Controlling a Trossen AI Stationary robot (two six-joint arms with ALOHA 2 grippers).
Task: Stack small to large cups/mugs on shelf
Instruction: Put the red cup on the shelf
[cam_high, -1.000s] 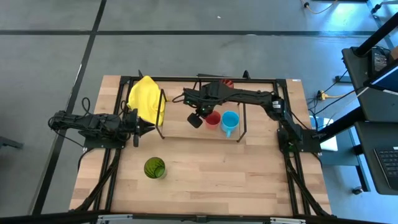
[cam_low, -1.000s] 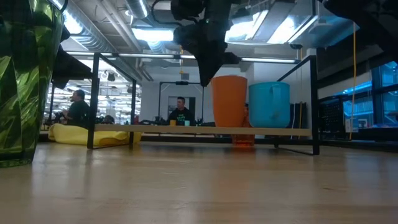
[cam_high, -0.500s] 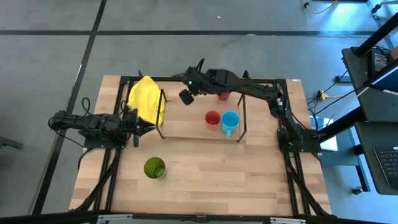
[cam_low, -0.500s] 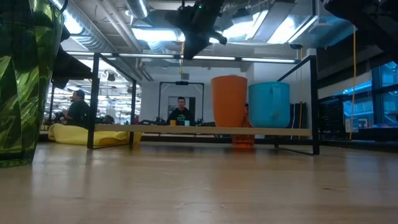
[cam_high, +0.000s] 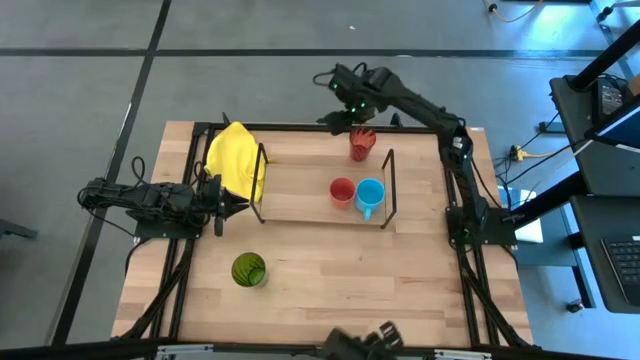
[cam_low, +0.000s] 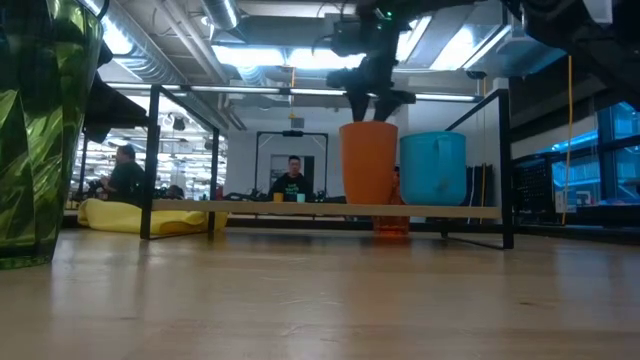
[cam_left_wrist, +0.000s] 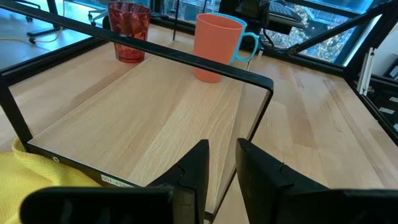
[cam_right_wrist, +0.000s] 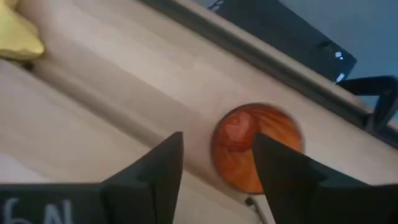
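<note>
While the red cup (cam_high: 342, 190) and the blue mug (cam_high: 369, 194) stand upright side by side, touching or nearly so, on the shelf (cam_high: 300, 190) near its right wire frame, the orange-red tumbler (cam_high: 361, 144) stands on the table (cam_high: 340, 280) behind the shelf's far edge. The green tumbler (cam_high: 248, 270) stands alone on the table in front of the shelf, well apart from the others.

Change since a second ago: the right gripper (cam_high: 351, 112) was then low over the shelf just beside the red cup; half a second ago it had lifted toward the far edge. Now it hangs above the far side of the table, over the orange-red tumbler. The cups, mug and both tumblers have not shifted. In the right wrist view the fingers (cam_right_wrist: 163, 163) stand apart with the tumbler's rim showing between them from above; nothing is held.

The left gripper (cam_high: 222, 203) has not moved; it waits at the left end of the shelf, next to the yellow cloth (cam_high: 234, 158). Its fingers (cam_left_wrist: 198, 167) sit close, a narrow gap between them, empty.

Writing: a small white label on the shelf's near edge in the left wrist view, too small to read. Pale markings at the edge of the right wrist view, not legible.

Low view: people in the room beyond the table.
</note>
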